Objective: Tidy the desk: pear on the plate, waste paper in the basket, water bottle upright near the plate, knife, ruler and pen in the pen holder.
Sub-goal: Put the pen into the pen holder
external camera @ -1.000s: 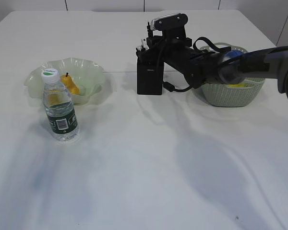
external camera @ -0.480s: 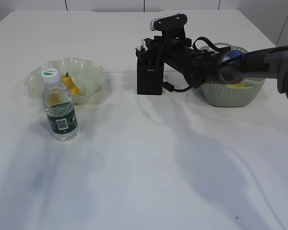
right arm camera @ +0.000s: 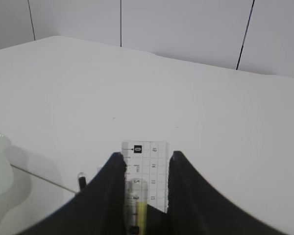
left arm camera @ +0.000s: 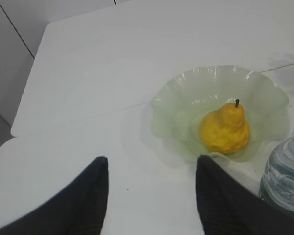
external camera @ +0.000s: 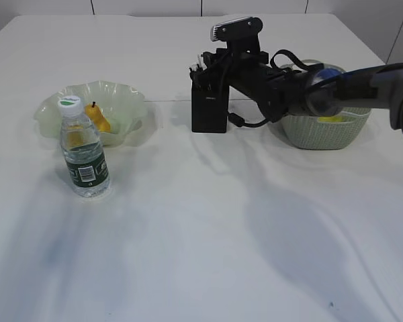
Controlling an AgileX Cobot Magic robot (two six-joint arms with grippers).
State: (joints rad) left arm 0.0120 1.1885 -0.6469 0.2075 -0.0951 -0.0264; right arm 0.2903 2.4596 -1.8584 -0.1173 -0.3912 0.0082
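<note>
The black pen holder (external camera: 208,111) stands at the back centre of the desk (external camera: 201,221). My right gripper (external camera: 211,67) hovers right over it. In the right wrist view its jaws (right arm camera: 146,159) stand open, and the clear ruler (right arm camera: 153,159) stands upright in the gap. A clear-and-yellow shaft (right arm camera: 141,205) stands in front of the ruler; I cannot tell whether it is the knife or the pen. The pear (external camera: 97,119) (left arm camera: 224,128) lies in the plate (external camera: 124,94) (left arm camera: 171,98). The water bottle (external camera: 84,157) (left arm camera: 284,181) stands upright beside it. My left gripper (left arm camera: 151,164) is open and empty.
The sage green basket (external camera: 322,131) sits behind my right arm at the back right, with something yellow (external camera: 332,119) inside. A dark thin tip (right arm camera: 82,180) sticks up left of the right fingers. The plate and bottle occupy the left side.
The right gripper has stayed above the pen holder and its jaws have widened. Pear, plate, bottle and basket have not moved.
</note>
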